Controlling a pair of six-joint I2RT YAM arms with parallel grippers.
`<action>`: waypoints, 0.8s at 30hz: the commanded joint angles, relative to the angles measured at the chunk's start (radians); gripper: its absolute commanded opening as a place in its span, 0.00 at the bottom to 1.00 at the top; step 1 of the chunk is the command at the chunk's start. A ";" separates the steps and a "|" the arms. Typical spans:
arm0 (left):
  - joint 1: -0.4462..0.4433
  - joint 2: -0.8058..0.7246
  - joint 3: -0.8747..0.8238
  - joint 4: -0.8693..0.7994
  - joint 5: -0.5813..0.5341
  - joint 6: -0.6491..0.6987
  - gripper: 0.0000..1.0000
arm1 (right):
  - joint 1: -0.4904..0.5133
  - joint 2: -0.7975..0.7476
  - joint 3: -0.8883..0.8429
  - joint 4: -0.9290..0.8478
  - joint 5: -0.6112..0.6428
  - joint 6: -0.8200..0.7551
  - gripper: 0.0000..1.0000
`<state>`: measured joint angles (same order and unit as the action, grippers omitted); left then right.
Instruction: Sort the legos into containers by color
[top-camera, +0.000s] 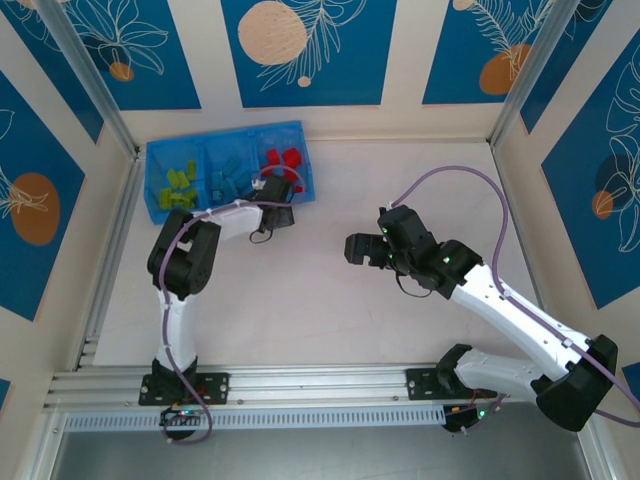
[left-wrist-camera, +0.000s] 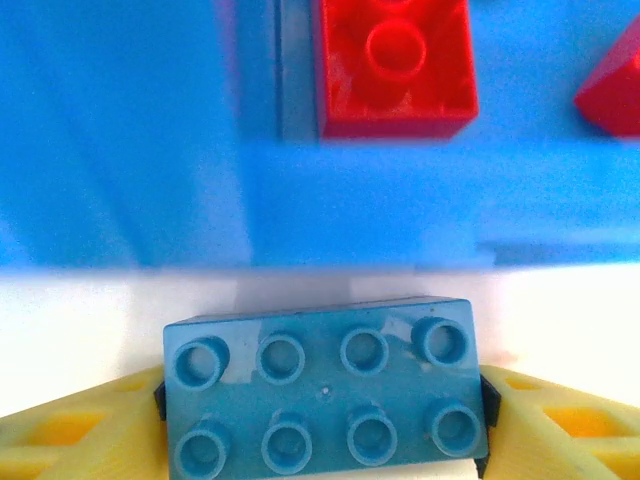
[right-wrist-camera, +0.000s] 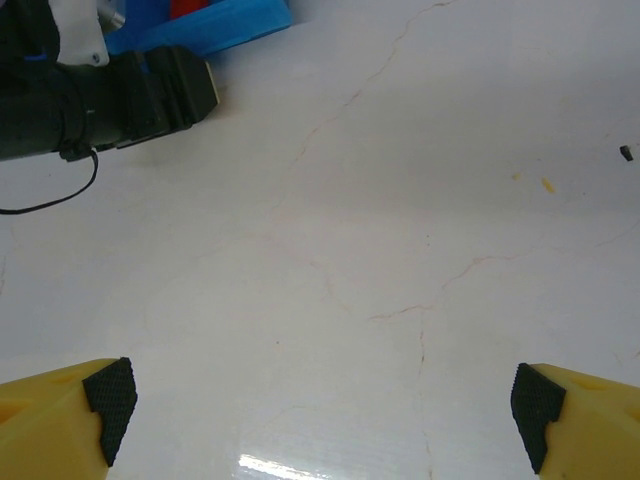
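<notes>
Robot lab cell: white marble-look tabletop (top-camera: 320, 330) boxed in by aluminium extrusion posts (top-camera: 85, 72) and printed blue backdrop panels (top-camera: 300, 50); left arm (top-camera: 185, 255) and right arm (top-camera: 510, 305) bolted to a slotted rail (top-camera: 310, 378), purple cable (top-camera: 450, 171) looping free

My pads (left-wrist-camera: 158, 398) touch both ends of the blue brick (left-wrist-camera: 325, 395), studs up; tray wall (left-wrist-camera: 350, 210) just ahead, red brick (left-wrist-camera: 393, 65) inside.
</notes>
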<state>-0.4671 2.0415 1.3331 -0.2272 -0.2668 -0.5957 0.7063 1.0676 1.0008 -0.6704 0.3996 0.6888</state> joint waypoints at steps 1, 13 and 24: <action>0.001 -0.107 -0.084 0.003 0.078 0.011 0.69 | 0.002 -0.021 0.000 -0.001 -0.020 0.028 0.99; 0.046 -0.532 -0.146 -0.107 0.011 0.103 0.68 | 0.016 -0.017 -0.007 0.032 -0.019 0.046 0.99; 0.286 -0.066 0.458 -0.301 0.118 0.156 0.78 | 0.021 -0.076 -0.030 -0.013 -0.009 0.061 0.99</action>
<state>-0.2127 1.8484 1.6627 -0.3950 -0.2058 -0.4732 0.7208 1.0363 0.9932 -0.6563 0.3920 0.7200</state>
